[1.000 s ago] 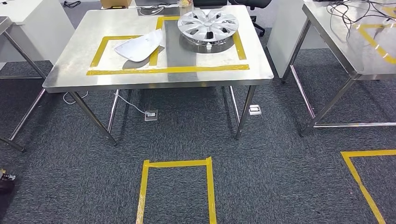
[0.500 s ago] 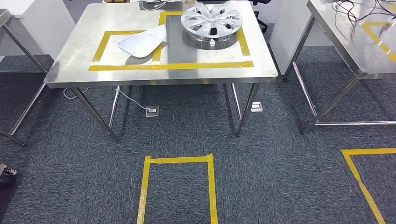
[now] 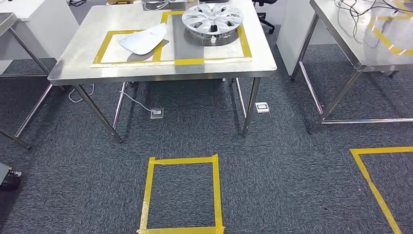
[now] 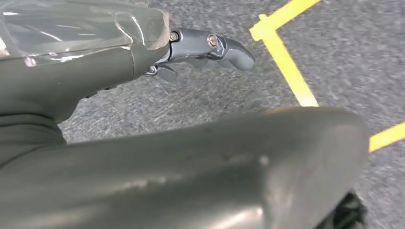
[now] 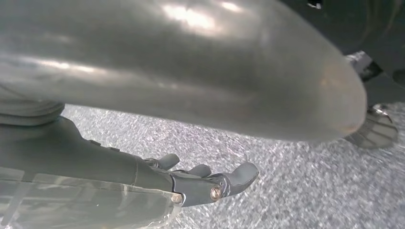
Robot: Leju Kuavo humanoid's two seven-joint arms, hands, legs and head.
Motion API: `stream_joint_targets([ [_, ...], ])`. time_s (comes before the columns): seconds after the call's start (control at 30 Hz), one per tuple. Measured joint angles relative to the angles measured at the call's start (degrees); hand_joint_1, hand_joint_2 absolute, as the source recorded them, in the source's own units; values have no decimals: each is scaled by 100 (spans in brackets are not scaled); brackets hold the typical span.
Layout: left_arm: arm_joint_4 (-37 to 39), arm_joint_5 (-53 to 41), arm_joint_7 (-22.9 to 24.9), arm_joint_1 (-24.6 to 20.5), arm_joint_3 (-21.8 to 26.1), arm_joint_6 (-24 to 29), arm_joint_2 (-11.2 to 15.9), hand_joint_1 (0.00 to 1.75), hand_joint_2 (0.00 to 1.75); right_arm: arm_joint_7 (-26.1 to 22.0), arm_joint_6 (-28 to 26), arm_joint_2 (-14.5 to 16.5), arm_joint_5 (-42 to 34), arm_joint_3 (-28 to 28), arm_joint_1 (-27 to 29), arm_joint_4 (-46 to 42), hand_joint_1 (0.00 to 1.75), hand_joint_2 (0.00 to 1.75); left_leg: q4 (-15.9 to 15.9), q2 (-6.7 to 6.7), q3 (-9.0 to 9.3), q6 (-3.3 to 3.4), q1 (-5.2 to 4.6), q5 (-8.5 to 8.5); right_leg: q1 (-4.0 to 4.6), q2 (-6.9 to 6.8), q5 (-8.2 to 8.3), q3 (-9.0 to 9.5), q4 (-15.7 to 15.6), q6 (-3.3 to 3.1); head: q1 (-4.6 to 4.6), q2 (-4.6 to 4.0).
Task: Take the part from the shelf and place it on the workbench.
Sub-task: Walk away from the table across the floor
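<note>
Parts already lie on the steel bench (image 3: 73, 66): a wheel cover (image 3: 212, 19) and, just beside it, a white panel (image 3: 143, 40). We judge placing done; our left hand (image 4: 205, 47) and right hand (image 5: 200, 183) hang loosely apart, holding nothing.

The worktop (image 3: 97, 58) stands ahead, beyond a tape square (image 3: 181, 195) on the floor. On the worktop, a tape outline (image 3: 175, 62) encloses two fields. The hubcap (image 3: 212, 20) lies in the right field, toward the rear. The flat panel (image 3: 143, 40) lies left of the hubcap, across the dividing strip. A second table (image 3: 341, 34) stands to the right, carrying cables (image 3: 363, 12). Two floor sockets (image 3: 157, 113) lie under the worktop.
</note>
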Motion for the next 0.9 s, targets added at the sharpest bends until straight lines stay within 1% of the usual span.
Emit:
stream_joint_targets([
  [0.03, 3, 2, -26, 5, 3, 2, -13, 0, 0, -38, 4, -7, 10, 5, 17, 1, 0, 0, 15, 0, 143, 12, -1, -3, 8, 3, 28, -29, 4, 13, -1, 0],
  [0.07, 5, 4, -61, 8, 4, -7, -24, 0, 0, -78, 8, -16, 13, 11, 34, 1, 0, 0, -225, -3, 412, 35, -3, 75, 14, 6, 49, -41, 6, 27, -1, 0],
  [0.1, 5, 8, -98, 8, 7, -14, -34, 0, 0, -116, 12, -26, 12, 18, 47, 2, 0, 0, -639, -14, 742, 70, -10, 148, 17, 7, 64, -44, 6, 38, 0, 0],
  [0.13, 4, 12, -127, 3, 14, -16, -43, 0, 0, -147, 15, -32, 10, 25, 53, 2, 0, 0, -1040, -27, 1041, 104, -26, 187, 20, 7, 80, -57, 4, 57, 1, 0],
  [0.17, 5, 19, -147, 3, 22, -12, -55, 0, 0, -170, 16, -40, 8, 30, 50, 2, 0, 0, -1334, -41, 1241, 135, -52, 210, 17, 6, 97, -67, 1, 80, 4, 0],
  [0.2, 5, 24, -159, 4, 31, -7, -64, 0, 0, -182, 16, -48, 7, 33, 44, 2, 0, 0, -1483, -51, 1327, 159, -84, 191, 8, 5, 112, -81, -2, 111, 2, 0],
  [0.23, 5, 27, -166, 5, 38, -3, -73, 0, 0, -188, 16, -54, 7, 35, 39, 2, 0, 0, -1504, -53, 1334, 176, -114, 182, -3, 5, 132, -95, -13, 152, 2, 0],
  [0.27, 5, 33, -171, 6, 43, -1, -80, 0, 0, -191, 16, -63, 6, 36, 35, 2, 0, 0, -1526, -51, 1322, 207, -136, 207, -12, 5, 148, -95, -30, 192, -2, 0],
  [0.3, 5, 35, -172, 2, 47, 0, -87, 0, 0, -193, 16, -72, 6, 36, 35, 2, 0, 44, -1573, -42, 1328, 249, -134, 231, -21, 6, 142, -105, -26, 223, -1, 0],
  [0.33, 4, 41, -176, -6, 50, -1, -99, 0, 0, -194, 15, -79, 5, 37, 37, 2, 0, 87, -1624, -34, 1336, 297, -130, 266, -22, 7, 95, -142, 35, 237, 7, 0],
  [0.37, 4, 47, -180, -11, 56, -3, -114, 0, 0, -195, 11, -86, 5, 38, 37, 2, 0, 131, -1676, -26, 1340, 345, -124, 304, -20, 9, -13, -232, 216, 228, 13, 0],
  [0.4, 4, 50, -185, -14, 65, -8, -132, 0, 0, -192, 3, -93, 4, 39, 38, 3, 0, 175, -1706, -16, 1335, 382, -123, 334, -21, 11, -182, -389, 537, 201, 19, 0],
  [0.43, 4, 53, -192, -15, 75, -15, -153, 0, 0, -173, -5, -99, -3, 39, 40, 3, 0, 175, -1712, -14, 1312, 408, -140, 352, -18, 13, -370, -584, 952, 176, 22, 0],
  [0.47, 4, 51, -197, -16, 85, -20, -174, 0, 0, -145, -12, -106, -14, 39, 45, 4, 0, 175, -1710, -14, 1286, 423, -157, 369, -18, 15, -523, -769, 1355, 167, 21, 0],
  [0.5, 4, 43, -201, -15, 91, -24, -196, 0, 0, -109, -15, -114, -27, 38, 53, 4, 0, 175, -1706, -15, 1266, 432, -174, 384, -17, 16, -600, -878, 1613, 180, 21, 0],
  [0.53, 4, 29, -203, -15, 93, -29, -216, 0, 0, -69, -14, -121, -42, 37, 60, 4, 0, 175, -1701, -18, 1250, 435, -186, 397, -17, 16, -581, -873, 1641, 211, 21, 0],
  [0.57, 4, 14, -202, -16, 94, -35, -234, 0, 0, -38, -12, -127, -54, 37, 65, 4, 0, 175, -1691, -21, 1240, 432, -195, 407, -17, 16, -470, -738, 1410, 253, 21, 0],
  [0.6, 4, -1, -197, -18, 95, -41, -250, 0, 0, -9, -10, -132, -64, 37, 64, 4, 0, 175, -1672, -24, 1231, 427, -201, 412, -16, 15, -311, -505, 990, 286, 21, 0],
  [0.63, 4, -14, -193, -22, 95, -50, -263, 0, 0, 15, -8, -137, -73, 37, 60, 4, 0, 175, -1641, -25, 1216, 414, -215, 410, -4, 15, -170, -273, 551, 290, 20, 0],
  [0.67, 4, -20, -191, -26, 96, -66, -272, 0, 0, 31, -8, -140, -80, 37, 57, 4, 0, 175, -1608, -24, 1200, 397, -229, 405, 8, 17, -59, -100, 208, 267, 16, 0],
  [0.7, 4, -26, -192, -29, 96, -84, -276, 0, 0, 41, -6, -143, -85, 37, 57, 4, 0, 175, -1582, -24, 1186, 373, -241, 405, 22, 19, -1, -10, 12, 228, 13, 0],
  [0.77, 4, -31, -204, -28, 96, -119, -274, 0, 0, 39, -2, -148, -89, 36, 62, 4, 0, 175, -1569, -22, 1167, 309, -240, 424, 47, 23, 42, -15, -43, 143, 8, 0],
  [0.8, 4, -32, -211, -25, 96, -130, -265, 0, 0, 36, 0, -148, -90, 35, 63, 4, 0, 175, -1558, -24, 1156, 275, -225, 426, 35, 22, 67, -21, -51, 110, 10, 0],
  [0.83, 4, -32, -220, -22, 97, -140, -254, 0, 0, 34, 0, -146, -92, 35, 63, 5, 0, 175, -1499, -27, 1127, 240, -212, 372, 20, 21, 94, -27, -60, 74, 8, 0],
  [0.87, 4, -32, -233, -19, 97, -151, -240, 0, 0, 38, 0, -144, -93, 36, 61, 5, 0, 175, -1344, -30, 1066, 204, -200, 246, 0, 18, 119, -35, -70, 42, 3, 0],
  [0.9, 4, -32, -250, -16, 98, -161, -228, 0, 0, 50, 0, -140, -97, 35, 60, 6, 0, 175, -1060, -33, 956, 168, -185, 47, -16, 14, 139, -44, -74, 18, -2, 0],
])
